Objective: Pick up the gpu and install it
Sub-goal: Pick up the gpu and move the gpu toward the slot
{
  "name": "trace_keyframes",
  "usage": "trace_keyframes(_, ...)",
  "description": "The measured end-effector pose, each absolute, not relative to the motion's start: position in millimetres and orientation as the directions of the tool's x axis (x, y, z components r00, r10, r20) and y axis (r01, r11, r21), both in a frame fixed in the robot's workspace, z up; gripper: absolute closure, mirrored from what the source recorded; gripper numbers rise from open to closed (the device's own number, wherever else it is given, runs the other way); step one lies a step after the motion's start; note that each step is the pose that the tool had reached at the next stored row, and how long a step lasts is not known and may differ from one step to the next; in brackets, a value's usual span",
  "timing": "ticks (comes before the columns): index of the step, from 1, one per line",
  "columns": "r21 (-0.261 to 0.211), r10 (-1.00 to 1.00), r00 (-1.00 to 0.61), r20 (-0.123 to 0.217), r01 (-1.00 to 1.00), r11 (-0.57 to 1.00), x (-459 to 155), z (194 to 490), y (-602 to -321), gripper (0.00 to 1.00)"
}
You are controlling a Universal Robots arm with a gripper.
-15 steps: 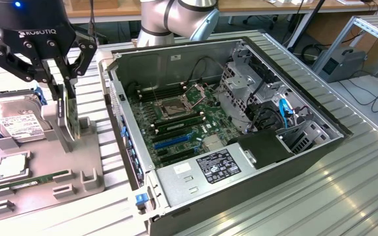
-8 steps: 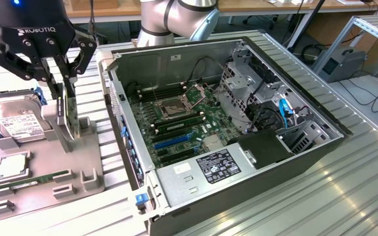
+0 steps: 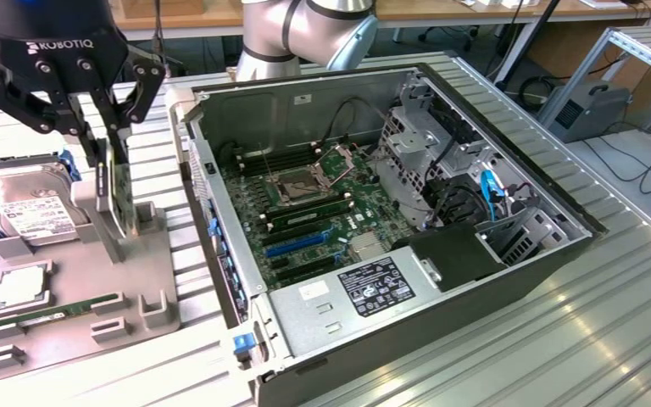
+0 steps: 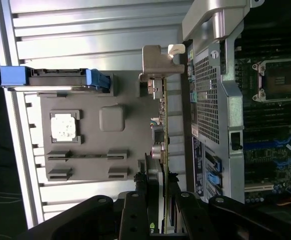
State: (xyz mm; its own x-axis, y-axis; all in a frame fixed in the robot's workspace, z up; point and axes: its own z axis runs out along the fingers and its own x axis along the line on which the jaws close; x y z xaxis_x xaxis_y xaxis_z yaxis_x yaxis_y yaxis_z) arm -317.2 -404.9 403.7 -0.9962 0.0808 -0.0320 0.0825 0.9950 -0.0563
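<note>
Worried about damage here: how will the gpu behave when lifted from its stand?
The gpu is a thin flat board, so probably stiff and light. It stands on edge in the grey stand, so a sideways push might tip it. Small parts show on its face, so it is likely fragile under a hard squeeze.

Exterior view: bright, even overhead light, soft glare streaks on the ribbed aluminium desk (image 3: 609, 331), open black computer case (image 3: 495, 318) shaded deep inside. Wrist view: dimmer, bluish cast. Black end effector (image 4: 158, 176) near-silhouette, thin dark gpu card with silver bracket (image 4: 163, 115) mostly in shade, square silver processor chip (image 4: 64, 125) blown white.
</note>
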Motion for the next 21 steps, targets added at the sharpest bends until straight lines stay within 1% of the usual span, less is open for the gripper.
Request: trace_keyframes(21, -0.056, 0.081, -0.996, -0.032, 0.083, 0.995, -317.2, 413.7, -404.9, 0.73)
